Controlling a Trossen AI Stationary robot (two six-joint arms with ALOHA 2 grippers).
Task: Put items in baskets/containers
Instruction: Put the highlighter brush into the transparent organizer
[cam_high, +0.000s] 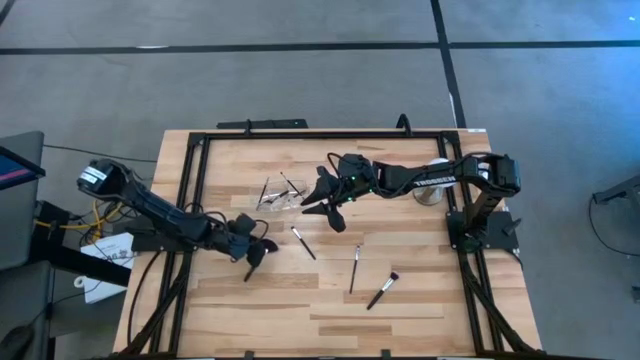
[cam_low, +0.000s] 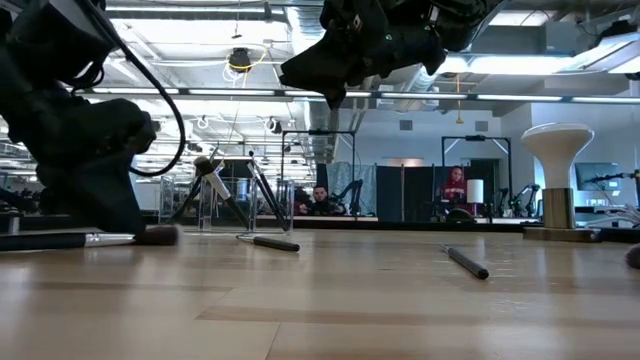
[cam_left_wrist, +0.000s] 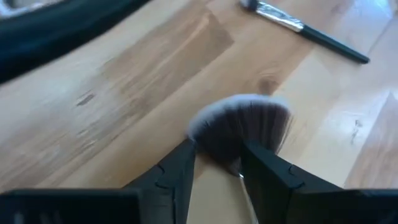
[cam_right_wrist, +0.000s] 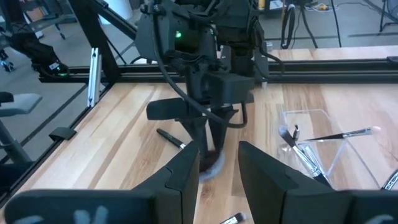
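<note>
My left gripper (cam_high: 255, 250) stands low over the table's left part, part open around a makeup brush with a fluffy head (cam_left_wrist: 244, 123). My right gripper (cam_right_wrist: 217, 171) hovers open above the table's middle and points at the left gripper, with nothing between its fingers. Beside it the clear container (cam_high: 283, 197) stands on the table, with slim brushes (cam_right_wrist: 339, 134) leaning in it. Three more brushes lie flat on the wood: one (cam_high: 303, 243) close to the left gripper, one (cam_high: 355, 268) nearer the front, and one with a fluffy head (cam_high: 382, 290). My left gripper is part open over the brush near its fluffy head (cam_left_wrist: 235, 163), one finger on each side. The fingers slant down toward the table and lie along the brush. The fanned head sticks out past the fingertips, down at the table top (cam_low: 155, 236). The gripper hides the handle in the wrist view.
A white round cap on a stand (cam_high: 430, 190) sits at the right, under the right arm. A black frame (cam_high: 200, 150) runs round the table's far and side edges. Bare wood lies along the near edge (cam_high: 300, 320).
</note>
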